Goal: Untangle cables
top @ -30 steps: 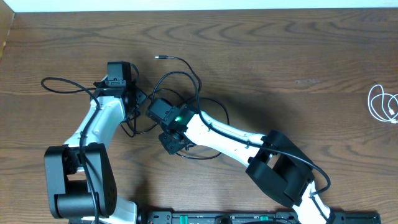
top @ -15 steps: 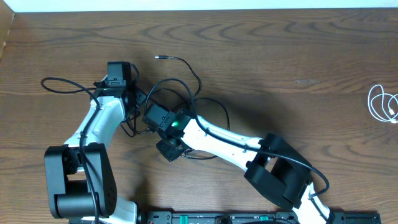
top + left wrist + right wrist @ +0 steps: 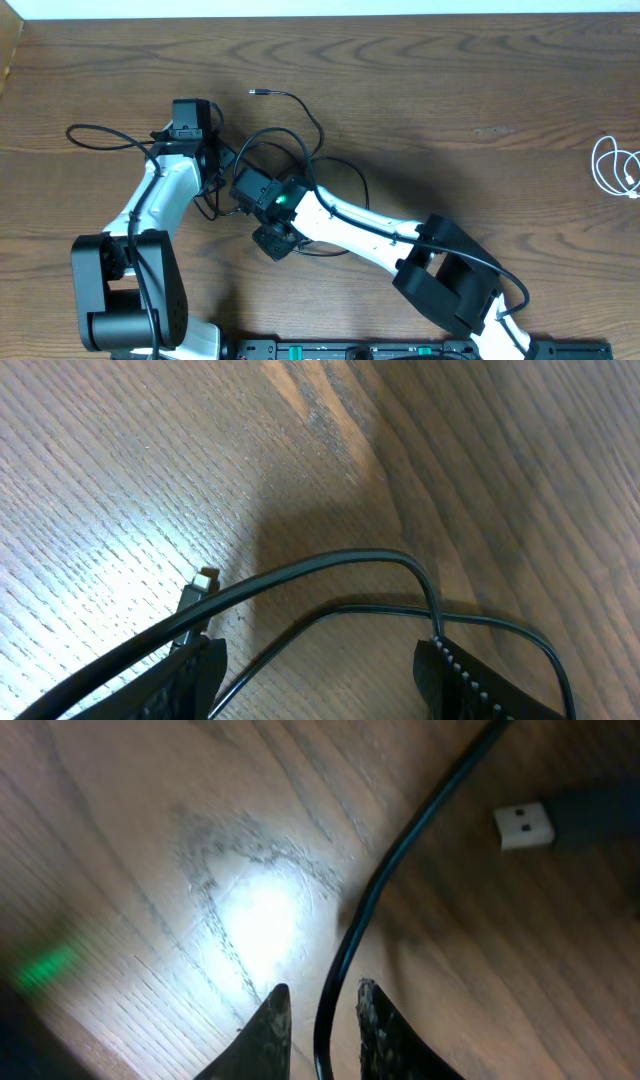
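Right gripper [image 3: 320, 1020]: narrow; I have it straddling the black cable [image 3: 400, 850], ready to pinch, not yet clamped.
Left gripper [image 3: 320, 670]: wide, cable crossing between its fingers.
White cable [image 3: 612, 168]: well apart from both grippers, free.

From overhead we see the tabletop [image 3: 450, 90] brightly and evenly lit and sharp throughout, with a soft shadow beside the right arm [image 3: 360, 215]. The left wrist view shows a pale sheen at left and a dim shadow mid-frame. The right wrist view gives us a white glare spot, a green glow at left, and a soft-edged cable [image 3: 347, 925].
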